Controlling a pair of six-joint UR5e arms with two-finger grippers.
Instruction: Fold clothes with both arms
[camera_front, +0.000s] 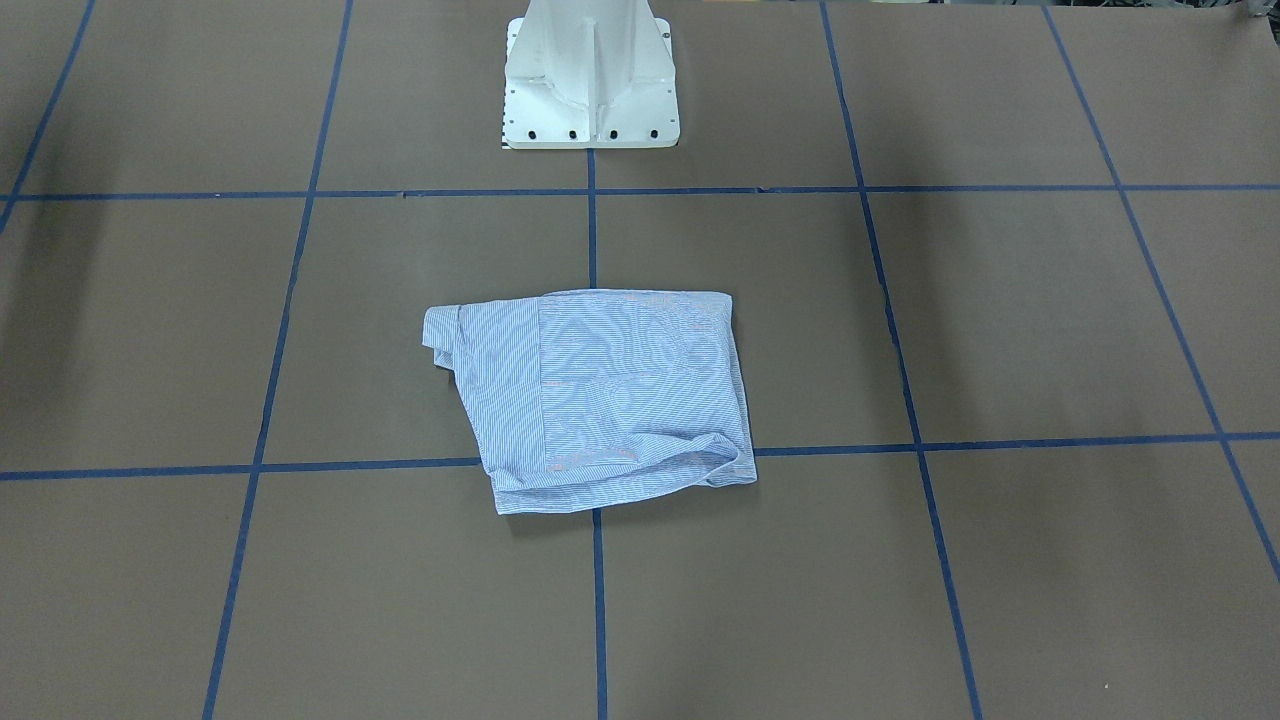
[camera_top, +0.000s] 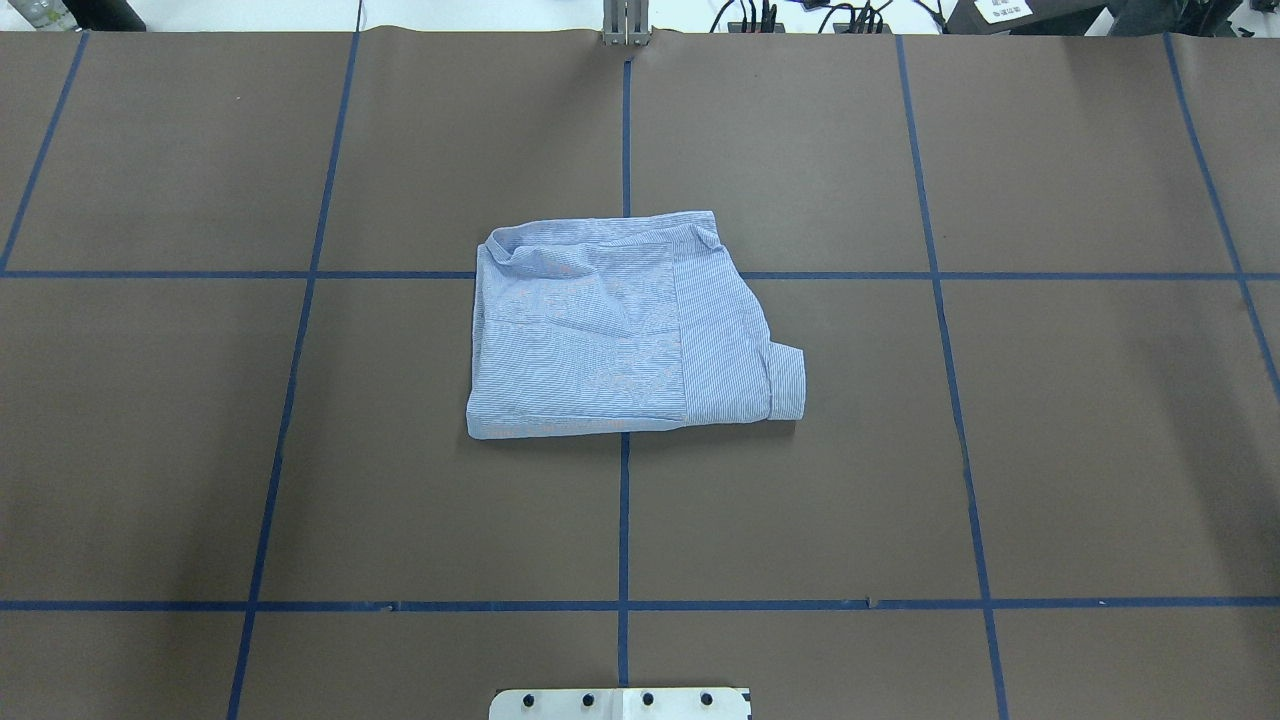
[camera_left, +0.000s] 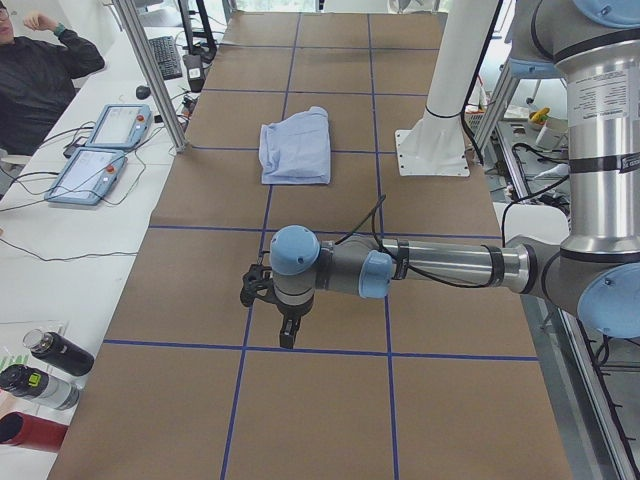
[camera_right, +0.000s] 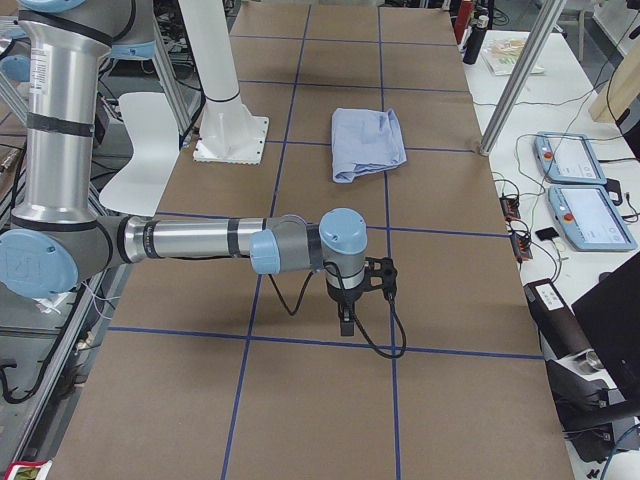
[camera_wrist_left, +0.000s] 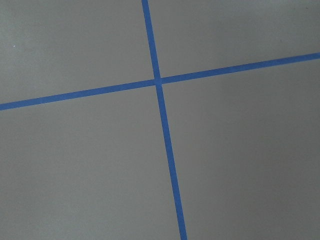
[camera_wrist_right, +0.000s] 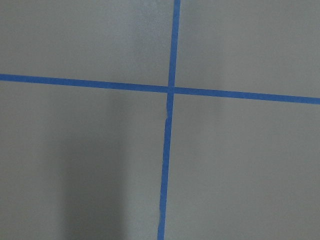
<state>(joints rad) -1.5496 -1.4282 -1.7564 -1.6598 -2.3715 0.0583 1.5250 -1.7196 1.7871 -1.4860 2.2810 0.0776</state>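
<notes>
Folding looks done, so your left fingers (camera_left: 287, 337) at 9 o'clock and right fingers (camera_right: 346, 322) at 3 hang clear of the shirt (camera_top: 620, 330); both empty, open or shut untellable.

Bright, even light comes from above. Soft dark shadows lie on the table (camera_front: 1000, 600) at both sides. The shirt (camera_top: 600, 330) shows wavy swirls in its thin stripes. Wrist pictures look a bit soft

The desk (camera_front: 1000, 320) is covered in brown paper and gridded off with blue tape lines (camera_front: 592, 230). A white pedestal base (camera_front: 590, 80) is mounted at one long edge. Teach pendants (camera_left: 118, 126) and bottles (camera_left: 55, 352) are parked alongside, and a person in black (camera_left: 40, 75) is seated there.
</notes>
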